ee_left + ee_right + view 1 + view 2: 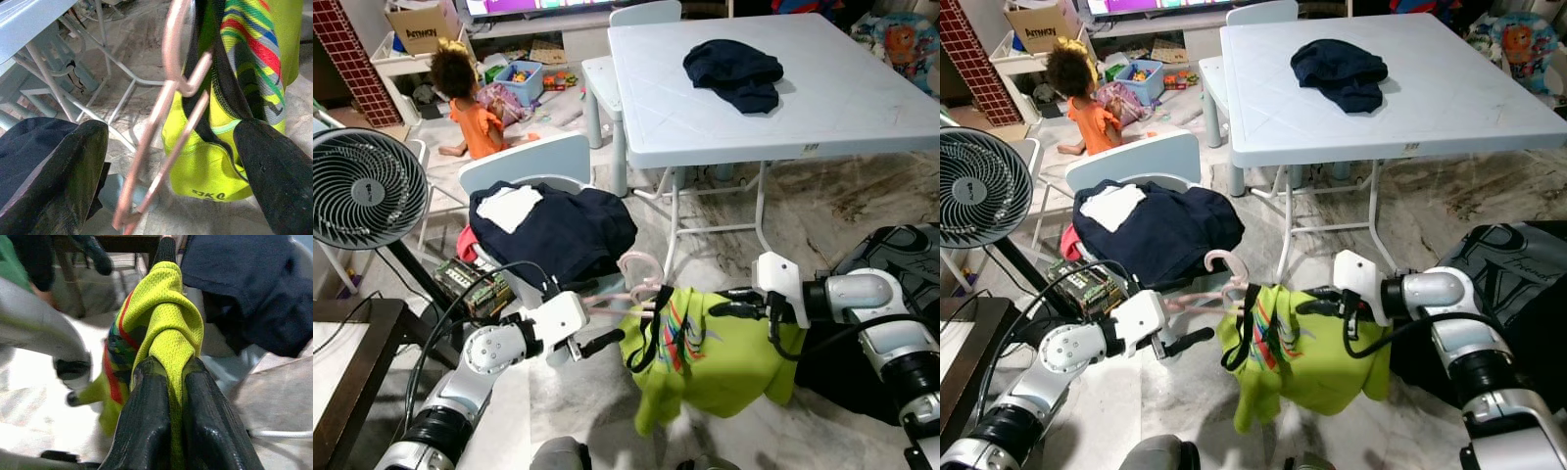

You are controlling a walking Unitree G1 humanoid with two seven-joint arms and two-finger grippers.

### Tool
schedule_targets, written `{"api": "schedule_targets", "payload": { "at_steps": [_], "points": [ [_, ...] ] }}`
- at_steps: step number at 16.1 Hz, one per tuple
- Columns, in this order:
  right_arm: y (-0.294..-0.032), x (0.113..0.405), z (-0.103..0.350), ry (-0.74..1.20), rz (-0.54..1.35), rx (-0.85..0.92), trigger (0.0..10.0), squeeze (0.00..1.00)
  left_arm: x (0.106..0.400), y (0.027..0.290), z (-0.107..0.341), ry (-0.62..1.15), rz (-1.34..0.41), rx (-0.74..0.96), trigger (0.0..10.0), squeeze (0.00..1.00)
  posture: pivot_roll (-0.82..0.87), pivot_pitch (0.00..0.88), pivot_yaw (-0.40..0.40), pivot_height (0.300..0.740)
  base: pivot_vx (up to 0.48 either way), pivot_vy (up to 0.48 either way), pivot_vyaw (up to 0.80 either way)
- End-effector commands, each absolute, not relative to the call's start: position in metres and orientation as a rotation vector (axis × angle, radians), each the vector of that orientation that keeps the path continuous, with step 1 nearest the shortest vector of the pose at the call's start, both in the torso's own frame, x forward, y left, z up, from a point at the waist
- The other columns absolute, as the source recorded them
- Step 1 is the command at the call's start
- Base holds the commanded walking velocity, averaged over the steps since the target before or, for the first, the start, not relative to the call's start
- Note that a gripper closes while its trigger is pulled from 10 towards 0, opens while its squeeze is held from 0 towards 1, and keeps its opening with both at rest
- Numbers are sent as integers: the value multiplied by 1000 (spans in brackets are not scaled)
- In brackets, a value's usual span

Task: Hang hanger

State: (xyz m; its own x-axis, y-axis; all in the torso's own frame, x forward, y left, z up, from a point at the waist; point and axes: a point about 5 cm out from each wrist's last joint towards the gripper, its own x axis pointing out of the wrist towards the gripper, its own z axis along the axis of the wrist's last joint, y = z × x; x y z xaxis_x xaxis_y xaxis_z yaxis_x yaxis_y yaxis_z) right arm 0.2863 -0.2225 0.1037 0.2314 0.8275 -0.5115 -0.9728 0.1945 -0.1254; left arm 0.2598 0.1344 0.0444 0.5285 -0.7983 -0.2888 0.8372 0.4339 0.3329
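A pink wire hanger (638, 271) hangs low in front of me with a lime-green shirt (715, 352) that has rainbow stripes and black trim draped on it. My left gripper (607, 313) is open, its fingers (73, 171) spread wide on either side of the hanger's bars (161, 122); I cannot tell whether they touch. My right gripper (719, 303) is shut on a fold of the shirt's shoulder (168, 328), holding the cloth up from the right. The shirt's hem hangs just above the marble floor.
A white chair piled with navy clothes (558, 230) stands just behind the hanger. Beyond it is a white folding table (862, 108) with a dark garment (734, 73). A fan (362, 186) and a dark wooden table (352, 343) are at left, a black bag (901, 255) at right. A child (470, 108) sits far back.
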Motion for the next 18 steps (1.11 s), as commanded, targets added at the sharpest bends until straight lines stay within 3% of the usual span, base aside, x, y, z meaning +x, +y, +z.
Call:
{"api": "schedule_targets", "payload": {
  "at_steps": [1, 7, 8, 9, 10, 11, 12, 18],
  "points": [
    [-224, 291, 122, 321, 1334, -475, 10000, 0, 260, 139, 44, 110, -1018, 453, 10000, 1000, -38, 0, 26, 740, 0, 0, 0],
    [-229, 280, 134, 347, 1453, -433, 10000, 0, 256, 129, 41, 157, -1088, 336, 10000, 1000, -43, 0, 27, 740, 0, 0, 0],
    [-228, 280, 136, 342, 1459, -427, 10000, 0, 257, 128, 41, 160, -1094, 331, 10000, 929, -43, 0, 27, 740, 0, 0, 0],
    [-225, 279, 141, 333, 1484, -401, 10000, 0, 258, 124, 39, 197, -1135, 299, 10000, 200, -53, 0, 28, 740, 0, 0, 0],
    [-224, 278, 141, 335, 1499, -396, 10000, 0, 257, 122, 37, 222, -1163, 277, 3451, 0, -53, 0, 28, 740, 0, 0, 0],
    [-224, 277, 141, 336, 1507, -395, 10000, 0, 257, 121, 37, 232, -1175, 266, 1255, 0, -56, 0, 32, 740, 0, 0, 0],
    [-223, 276, 141, 339, 1519, -396, 10000, 0, 256, 117, 36, 235, -1198, 257, 0, 0, -60, 0, 34, 740, 0, 0, 0],
    [-224, 274, 135, 375, 1510, -473, 10000, 0, 257, 112, 41, 289, -1318, 260, 0, 0, -64, 0, 43, 740, 0, 0, 0]
  ]
}}
